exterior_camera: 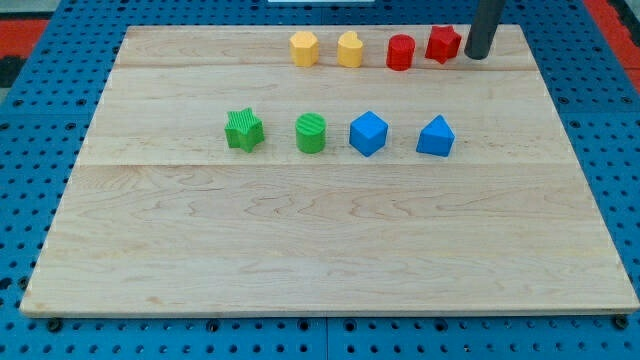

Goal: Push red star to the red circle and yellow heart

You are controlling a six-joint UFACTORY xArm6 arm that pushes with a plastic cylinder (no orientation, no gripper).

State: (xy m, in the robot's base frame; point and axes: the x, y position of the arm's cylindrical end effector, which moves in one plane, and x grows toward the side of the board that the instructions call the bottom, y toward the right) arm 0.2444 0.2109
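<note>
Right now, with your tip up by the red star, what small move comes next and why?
Probably a short push toward the view's left: my tip sits just right of the red star, which is near the red circle, with the yellow heart beyond.

Red star (443, 43) upright, top right of board; red circle (400, 52) just left; yellow heart (350, 49) farther left.

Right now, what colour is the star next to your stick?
Red, beside my tip, in the camera view.
</note>
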